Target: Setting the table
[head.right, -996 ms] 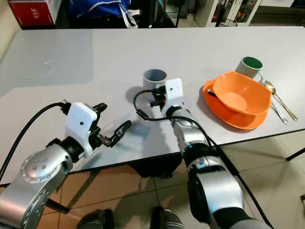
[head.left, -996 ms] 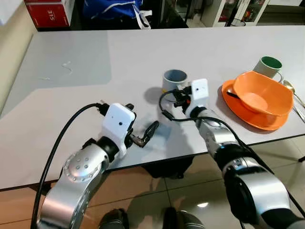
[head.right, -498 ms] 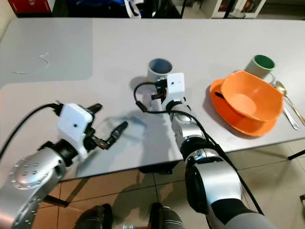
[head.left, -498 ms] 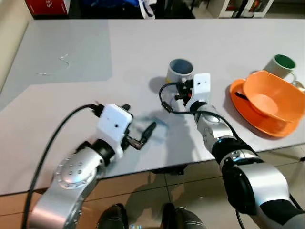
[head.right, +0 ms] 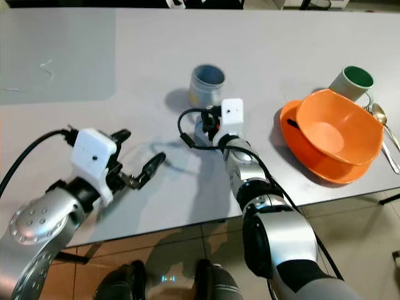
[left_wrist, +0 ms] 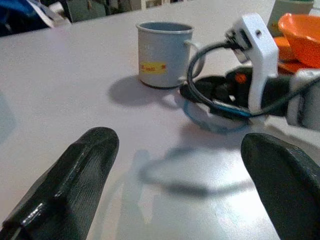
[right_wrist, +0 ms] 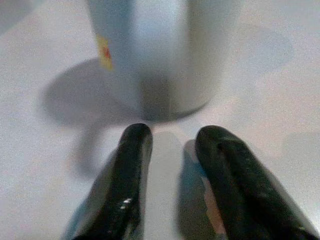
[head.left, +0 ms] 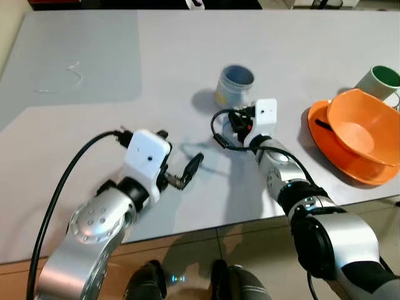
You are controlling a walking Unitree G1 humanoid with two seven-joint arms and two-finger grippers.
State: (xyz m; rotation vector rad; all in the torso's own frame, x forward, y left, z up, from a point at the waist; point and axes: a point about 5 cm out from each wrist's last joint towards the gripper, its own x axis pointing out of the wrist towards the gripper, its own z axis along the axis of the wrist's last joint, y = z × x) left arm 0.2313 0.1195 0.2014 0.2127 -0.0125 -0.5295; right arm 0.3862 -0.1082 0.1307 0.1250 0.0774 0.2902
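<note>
The grey-blue mug (head.left: 235, 85) stands upright near the middle of the white table (head.left: 100, 62), a yellow sticker on its wall and its handle turned toward the right gripper. Just in front of it I have the right gripper (right_wrist: 170, 167) low over the tabletop, its two black fingers (right_wrist: 125, 180) a narrow gap apart and holding nothing. Their tips sit just short of the mug's base, close to touching it but not around it.

My worry from here is a push rather than a grasp. The fingers are set far too narrow to take the mug's body, so any advance against the body would, I judge, shove it farther across the table or tip it. The handle sits straight ahead of the gap between the fingertips, and catching it from this line looks feasible. The wrist cable (head.left: 220, 134) looping beside the gripper could also drag on the tabletop.

The left gripper (head.left: 181, 178) hovers over the near left part of the table, fingers spread wide and empty, well apart from the mug.

To the right, near the table's edge, an orange bowl (head.left: 360, 128) rests on an orange plate (head.right: 294, 134). A green-lined cup (head.right: 352, 81) stands just beyond them, with a spoon (head.right: 382, 119) lying at the far right.
</note>
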